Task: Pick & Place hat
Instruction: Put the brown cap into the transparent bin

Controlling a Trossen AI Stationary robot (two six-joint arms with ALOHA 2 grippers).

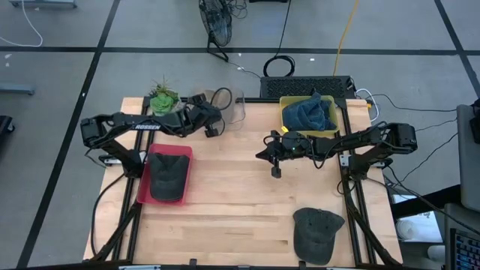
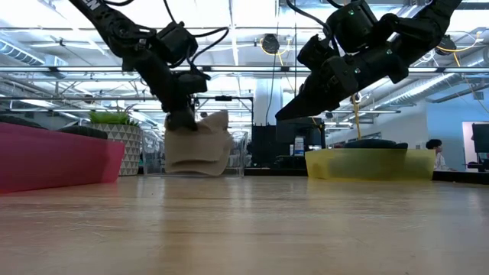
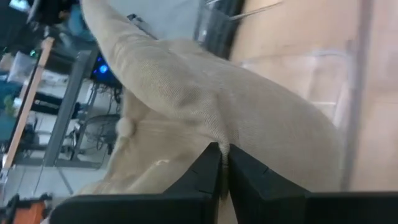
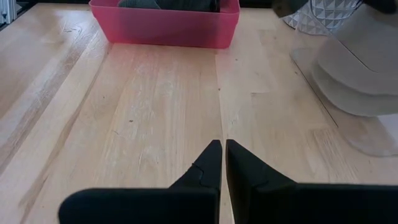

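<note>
A beige hat (image 2: pixel 200 145) hangs from my left gripper (image 2: pixel 182 118), which is shut on it at the table's far side, over a clear bin (image 4: pixel 367 140). In the high view that gripper (image 1: pixel 215 124) is next to a potted plant (image 1: pixel 163 97). A dark hat (image 1: pixel 169 176) lies in the red bin (image 1: pixel 142 196) at the left. Another dark hat (image 1: pixel 316 232) lies crown up on the table near the front right. A blue hat (image 1: pixel 309 114) fills the yellow bin (image 1: pixel 285 101). My right gripper (image 1: pixel 264 156) hovers shut over the table's middle with nothing in it. My left gripper pinches a raised fold of the hat's beige cloth (image 3: pixel 219 134) between its two fingers. The fingers slant down at it from the table's left. The hat hangs below them, slack and crumpled, with its lower part (image 2: pixel 197 169) down at the clear bin. Whether it rests there, I cannot tell.
Bare wooden table (image 4: pixel 155 124) stretches between the red bin and my right gripper. A black box (image 1: pixel 304 86) and cables lie behind the yellow bin at the far edge.
</note>
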